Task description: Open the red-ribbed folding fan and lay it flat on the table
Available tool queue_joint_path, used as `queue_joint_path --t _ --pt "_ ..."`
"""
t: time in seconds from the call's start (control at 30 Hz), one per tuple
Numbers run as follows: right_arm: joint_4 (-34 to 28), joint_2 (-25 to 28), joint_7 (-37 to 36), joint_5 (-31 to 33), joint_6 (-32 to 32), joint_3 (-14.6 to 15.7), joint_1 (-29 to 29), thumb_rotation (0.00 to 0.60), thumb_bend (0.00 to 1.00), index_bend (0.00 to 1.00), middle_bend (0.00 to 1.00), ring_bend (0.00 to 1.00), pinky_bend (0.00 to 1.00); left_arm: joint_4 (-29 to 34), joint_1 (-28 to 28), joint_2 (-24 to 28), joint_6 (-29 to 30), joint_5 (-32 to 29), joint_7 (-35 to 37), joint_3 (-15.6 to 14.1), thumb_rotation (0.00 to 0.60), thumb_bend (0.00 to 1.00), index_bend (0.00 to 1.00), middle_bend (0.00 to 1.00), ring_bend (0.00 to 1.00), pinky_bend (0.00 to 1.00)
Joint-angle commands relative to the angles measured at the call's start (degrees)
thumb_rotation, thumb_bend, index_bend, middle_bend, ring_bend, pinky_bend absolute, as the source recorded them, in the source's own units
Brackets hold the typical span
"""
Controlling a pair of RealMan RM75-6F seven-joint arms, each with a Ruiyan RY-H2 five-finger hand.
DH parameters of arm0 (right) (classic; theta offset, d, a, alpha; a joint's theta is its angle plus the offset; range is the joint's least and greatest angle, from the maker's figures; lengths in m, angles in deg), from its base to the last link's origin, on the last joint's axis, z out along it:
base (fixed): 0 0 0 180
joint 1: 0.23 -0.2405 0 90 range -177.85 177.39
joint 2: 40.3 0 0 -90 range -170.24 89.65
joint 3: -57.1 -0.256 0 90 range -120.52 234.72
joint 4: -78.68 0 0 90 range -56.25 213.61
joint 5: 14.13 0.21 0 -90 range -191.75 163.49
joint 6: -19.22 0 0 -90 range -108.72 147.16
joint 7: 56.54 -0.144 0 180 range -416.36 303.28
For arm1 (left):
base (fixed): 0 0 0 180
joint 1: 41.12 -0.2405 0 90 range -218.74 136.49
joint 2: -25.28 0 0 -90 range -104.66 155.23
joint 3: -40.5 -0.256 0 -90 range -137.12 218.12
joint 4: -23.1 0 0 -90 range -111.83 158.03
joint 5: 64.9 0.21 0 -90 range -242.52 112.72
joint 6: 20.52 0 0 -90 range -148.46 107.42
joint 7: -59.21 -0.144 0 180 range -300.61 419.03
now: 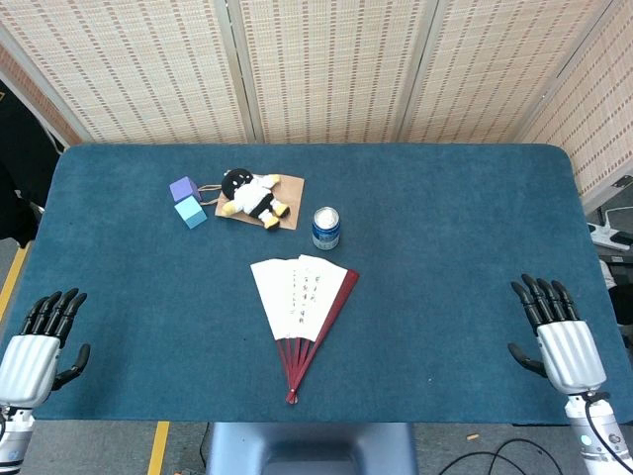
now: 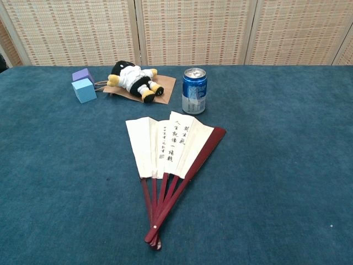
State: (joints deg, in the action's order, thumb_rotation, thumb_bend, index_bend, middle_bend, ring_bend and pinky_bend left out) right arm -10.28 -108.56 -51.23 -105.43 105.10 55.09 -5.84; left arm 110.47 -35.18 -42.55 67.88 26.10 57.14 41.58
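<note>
We see the red-ribbed paper folding fan (image 1: 302,315) lying partly spread at mid-table (image 1: 465,247), well apart from both left hand (image 1: 42,346) and right hand (image 1: 556,332); fingers extended, holding nothing.

The fan (image 2: 168,152) between the left hand (image 1: 40,341) and the right hand (image 1: 559,332) has matt cream paper leaves on glossy red ribs. Beyond it, the can (image 2: 194,91) shines like metal. The table (image 2: 287,165) wears matt, napped blue cloth. Both hands look of silvery and black plastic.
</note>
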Motion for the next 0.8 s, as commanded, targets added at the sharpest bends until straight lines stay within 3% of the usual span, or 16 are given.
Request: queue_joint_path --t 0.03,0.33,0.47,0.53,0.6,0.8 --pt "0.6 -0.8 0.2 -0.1 -0.5 -0.1 -0.5 0.6 0.14 0.0 0.0 0.0 0.0 0.0 0.5 -0.5 -1.6 -0.7 -0.1 0.2 0.6 0.45 0.0 0.02 0.0 0.09" --pt "3.1 -4.3 0.7 -2.9 -2.3 0.0 -3.1 0.6 0.14 0.03 0.0 0.0 0.0 0.4 0.9 -0.5 -2.9 -1.5 -0.6 0.2 0.6 0.45 0.0 0.02 0.0 0.09" --pt "5.0 -10.3 5.3 -8.9 -8.6 -1.8 -11.5 0.6 0.14 0.25 0.02 0.0 0.0 0.0 1.7 -1.0 -3.9 -1.0 0.0 0.1 0.6 0.45 0.0 0.02 0.0 0.09" --pt "7.1 -15.2 5.7 -9.6 -15.1 -3.5 -17.6 0.6 0.14 0.33 0.05 0.0 0.0 -0.1 1.8 -0.9 -4.1 -0.9 0.6 0.0 0.6 0.45 0.0 0.02 0.0 0.09" --pt "8.9 -17.5 6.5 -9.4 -17.8 -4.1 -20.0 0.6 0.14 0.38 0.07 0.0 0.0 -0.3 1.9 -0.9 -4.4 -1.3 1.0 0.0 0.6 0.45 0.0 0.02 0.0 0.09" --pt "12.8 -23.6 10.0 -7.3 -24.9 -5.1 -26.0 0.6 0.14 0.38 0.07 0.0 0.0 -0.1 2.2 -0.2 -5.6 -2.2 1.6 0.1 0.6 0.45 0.0 0.02 0.0 0.09"
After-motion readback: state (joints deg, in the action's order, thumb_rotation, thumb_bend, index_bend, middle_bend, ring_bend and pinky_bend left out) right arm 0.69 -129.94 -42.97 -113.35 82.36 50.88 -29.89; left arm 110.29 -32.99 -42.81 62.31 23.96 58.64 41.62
